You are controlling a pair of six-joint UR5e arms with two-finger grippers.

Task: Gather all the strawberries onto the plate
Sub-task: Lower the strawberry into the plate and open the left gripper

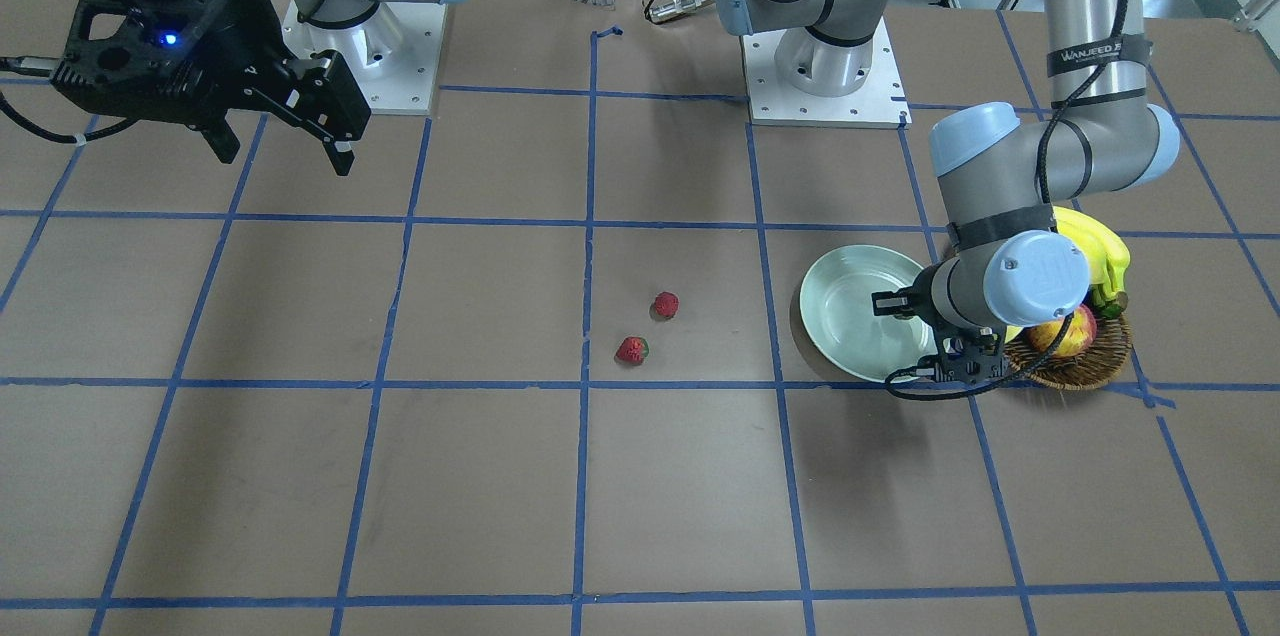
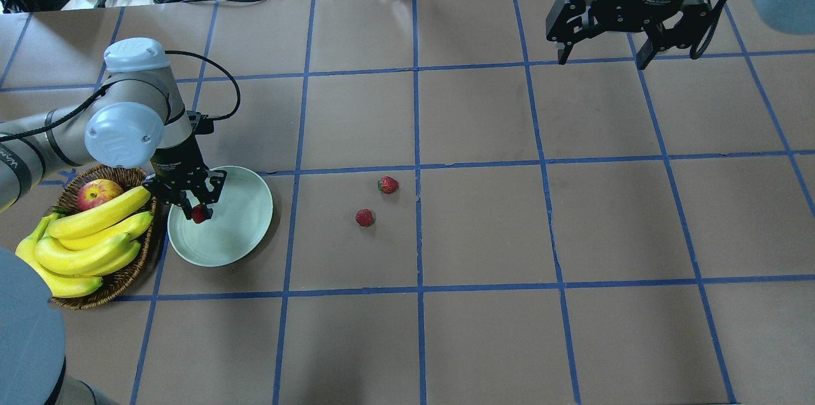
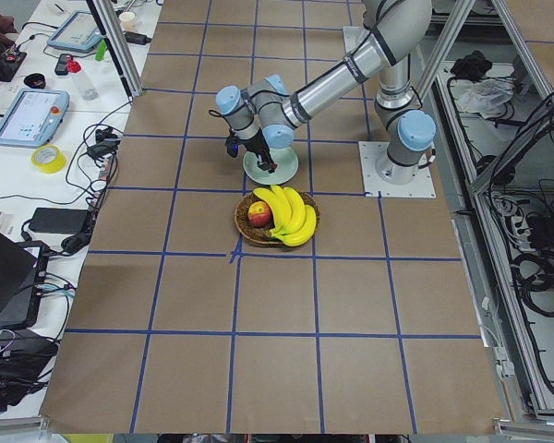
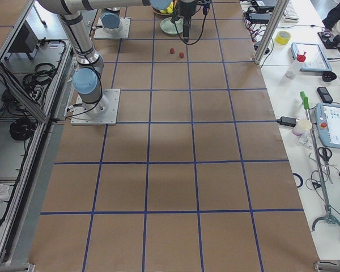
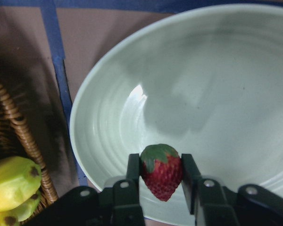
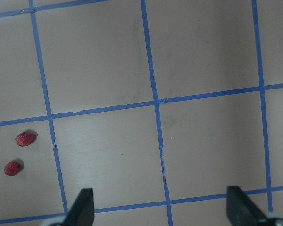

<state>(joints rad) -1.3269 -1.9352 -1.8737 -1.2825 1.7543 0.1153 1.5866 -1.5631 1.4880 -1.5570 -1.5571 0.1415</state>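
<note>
I see the left gripper over the plate, close to the rim on the basket side. Its jaws are pinched on one strawberry, which sits squarely between the two pads over the plate's inner surface; I cannot tell whether it touches the plate. A second strawberry and a raspberry lie near each other on the tabletop, well apart from the plate and from both grippers. The right gripper hangs above the far tabletop, jaws wide with nothing between them. A wicker basket with bananas and an apple sits just beside the plate.
</note>
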